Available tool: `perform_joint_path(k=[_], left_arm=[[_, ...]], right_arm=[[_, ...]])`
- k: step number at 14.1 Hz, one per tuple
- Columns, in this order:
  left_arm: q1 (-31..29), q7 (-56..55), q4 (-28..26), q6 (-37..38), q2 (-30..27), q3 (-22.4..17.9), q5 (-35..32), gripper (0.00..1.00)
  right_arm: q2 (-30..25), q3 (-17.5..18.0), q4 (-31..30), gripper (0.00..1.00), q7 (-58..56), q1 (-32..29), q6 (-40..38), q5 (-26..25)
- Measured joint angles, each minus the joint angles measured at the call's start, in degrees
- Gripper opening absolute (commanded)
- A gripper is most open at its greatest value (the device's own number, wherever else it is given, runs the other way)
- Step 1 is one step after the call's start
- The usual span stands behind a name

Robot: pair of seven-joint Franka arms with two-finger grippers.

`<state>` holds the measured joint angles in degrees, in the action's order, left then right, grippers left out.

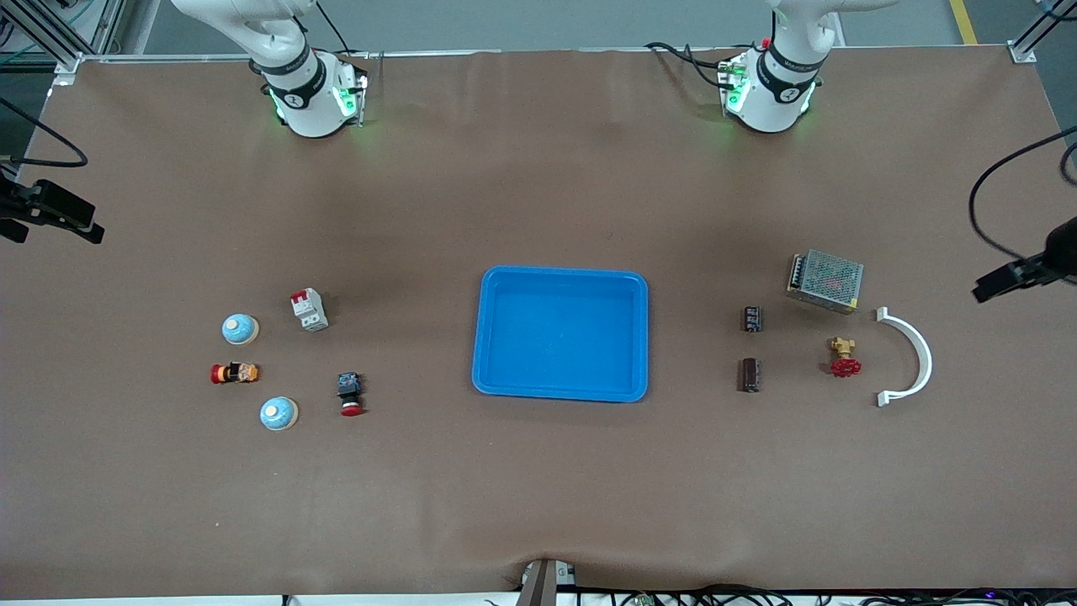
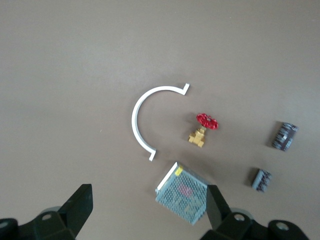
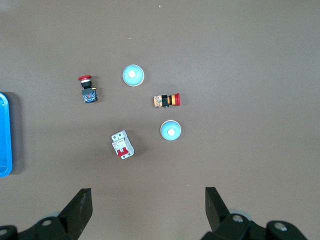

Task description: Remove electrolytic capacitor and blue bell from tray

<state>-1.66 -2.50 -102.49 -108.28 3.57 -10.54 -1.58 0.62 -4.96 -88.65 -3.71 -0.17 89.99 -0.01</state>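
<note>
Mid-table, tray (image 1: 562,278); 2 capacitors (image 1: 750,374), 2 bells (image 1: 278,413) flanking.

- Two white robot arms rise from their bases at the table's edge farthest from the front camera; the left one is moving, the right one waits.
- Left gripper (image 2: 147,210): raised high, pointing straight down at the table, its two dark fingers (image 2: 80,205) spread wide with nothing between them.
- Right gripper (image 3: 147,210): the same pose, raised high and facing down, fingers (image 3: 81,206) spread wide and holding nothing.
</note>
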Motion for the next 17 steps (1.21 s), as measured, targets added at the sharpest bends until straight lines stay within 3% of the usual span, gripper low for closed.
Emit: perform_joint_path(k=[2,7,14,17], left_arm=[[0.3,0.3,3.2,4.5,-1.5,1.1,2.2,1.00],[1.7,-1.1,11.4,11.3,-1.6,8.9,2.7,1.00],[2.0,-1.5,12.2,11.6,-0.7,15.9,2.9,1.00],[2.6,-4.5,13.5,11.6,-0.7,16.3,2.9,1.00]], right_arm=[[0.0,0.0,0.0,1.00,0.0,0.0,0.0,0.0],[0.0,0.0,0.0,1.00,-0.1,0.0,0.0,0.0],[0.0,0.0,0.0,1.00,-0.2,0.0,0.0,0.0],[0.0,0.0,0.0,1.00,-0.2,0.0,0.0,0.0]])
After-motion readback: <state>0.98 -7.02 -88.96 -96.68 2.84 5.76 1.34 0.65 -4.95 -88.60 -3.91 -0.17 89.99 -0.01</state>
